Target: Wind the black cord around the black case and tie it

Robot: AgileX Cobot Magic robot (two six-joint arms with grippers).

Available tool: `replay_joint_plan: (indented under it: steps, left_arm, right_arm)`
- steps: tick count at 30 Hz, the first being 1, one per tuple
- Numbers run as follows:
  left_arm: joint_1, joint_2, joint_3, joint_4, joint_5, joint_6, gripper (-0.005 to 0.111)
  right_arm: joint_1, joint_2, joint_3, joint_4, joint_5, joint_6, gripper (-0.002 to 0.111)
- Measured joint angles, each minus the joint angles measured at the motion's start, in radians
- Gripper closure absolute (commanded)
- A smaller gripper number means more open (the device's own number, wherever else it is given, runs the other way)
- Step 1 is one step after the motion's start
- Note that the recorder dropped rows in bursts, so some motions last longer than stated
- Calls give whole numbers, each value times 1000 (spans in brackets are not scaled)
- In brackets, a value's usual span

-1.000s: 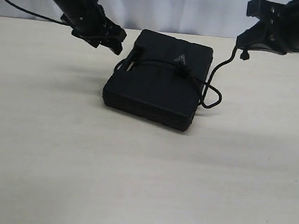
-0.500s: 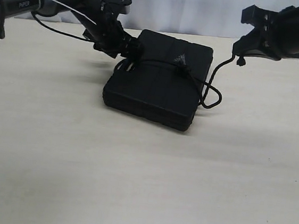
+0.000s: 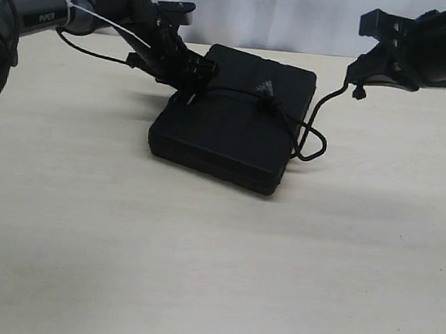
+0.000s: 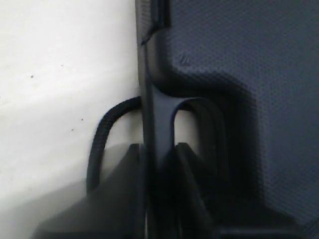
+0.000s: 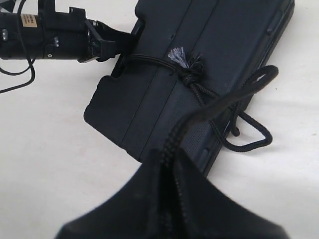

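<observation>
Left arm is reaching low, left claw (image 3: 191,71) clamping the case (image 3: 227,131) by its handle (image 4: 158,114) | right arm is hovering raised, right claw (image 3: 366,69) pinching the cord (image 3: 317,121) | case is lying flat on counter (image 3: 195,276), handle edge facing the left arm, cord crossing its width

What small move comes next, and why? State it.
Probably draw the right gripper away from the black case: its black cord lies in a slack loop beside the case, while the left gripper grips the handle to steady it.

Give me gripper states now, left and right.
Left gripper: closed on the handle of the black case.
Right gripper: closed, holding the black cord.
</observation>
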Motion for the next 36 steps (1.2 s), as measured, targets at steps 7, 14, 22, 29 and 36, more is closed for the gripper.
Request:
replay_joint_plan:
  steps: [7,14,22,29,36]
  left_arm:
    - [72,-70,48,20,140,-25,107]
    - [115,-200,255,77,95,-23,107]
    - [115,-348,398,103,57,14,107]
    - [129,-372,426,135,76,26,107]
    - [181,-372,430,112,79,34,107]
  right_arm:
    - [-33,-91,0,-14,8,0,104]
    - [-148,-160,54,-135,-38,42,104]
    - [-215,-160,131,-281,-178,77,104]
    - [-237,-160,135,-533,-221,267,104]
    - [-324,-156,139,-617,-225,340,104]
